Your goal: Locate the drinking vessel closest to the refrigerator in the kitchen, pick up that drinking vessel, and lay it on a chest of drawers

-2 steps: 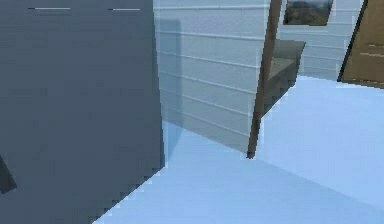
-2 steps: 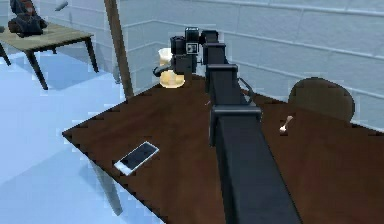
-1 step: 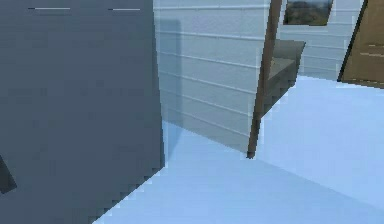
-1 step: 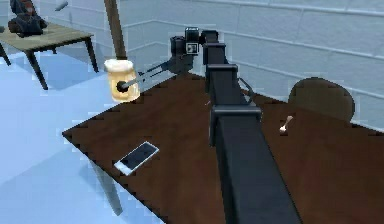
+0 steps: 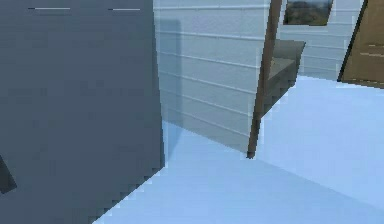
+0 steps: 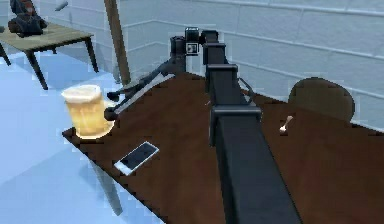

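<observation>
One tan mug [image 6: 85, 110] stands at the left corner of the dark table [image 6: 330, 170]. The gripper [image 6: 116, 95], at the end of the one arm [image 6: 235, 130], shows near the mug's right side, and I cannot tell whether the claw grips anything. On the same table lie one phone [image 6: 137, 157] near the mug and one small pale utensil [image 6: 287, 124] farther right, by one chair [image 6: 322, 97]; far left, a second table [image 6: 60, 42] bears one dark bust [image 6: 25, 20].

We see a dark brown surface [image 6: 330, 170] with a pale yellow mug [image 6: 86, 110] at its corner, a phone [image 6: 137, 157] flat near the edge, and a small white utensil [image 6: 287, 124] farther along.
</observation>
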